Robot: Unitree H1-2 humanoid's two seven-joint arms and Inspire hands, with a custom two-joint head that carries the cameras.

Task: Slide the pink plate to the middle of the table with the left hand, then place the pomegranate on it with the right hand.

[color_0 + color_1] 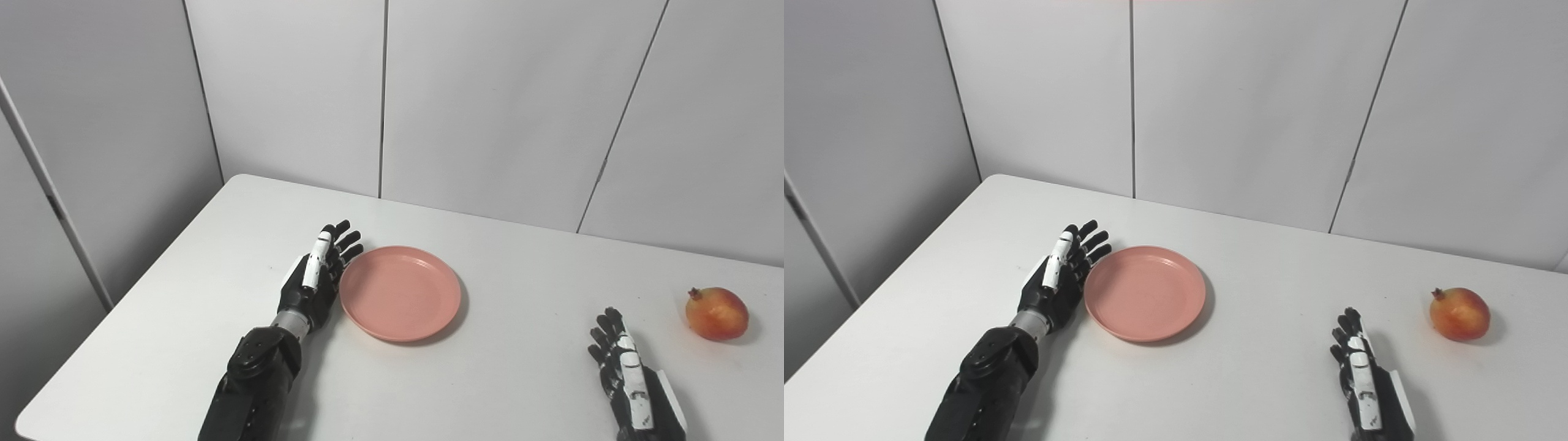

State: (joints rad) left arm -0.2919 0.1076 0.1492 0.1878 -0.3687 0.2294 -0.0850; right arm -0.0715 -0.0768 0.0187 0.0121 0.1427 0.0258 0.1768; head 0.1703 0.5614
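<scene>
2 hands spread, empty: left hand [312, 278] against round matte pink plate [400, 293]; right hand [625, 367] near glossy pomegranate [716, 313].

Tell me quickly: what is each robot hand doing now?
Left robot hand: open, holding nothing, beside the plate.
Right robot hand: open, holding nothing.

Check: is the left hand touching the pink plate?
Cannot tell. In both eye views the left hand stands edge-on right against the plate rim, with no table showing between them, but neither view shows contact plainly.
</scene>
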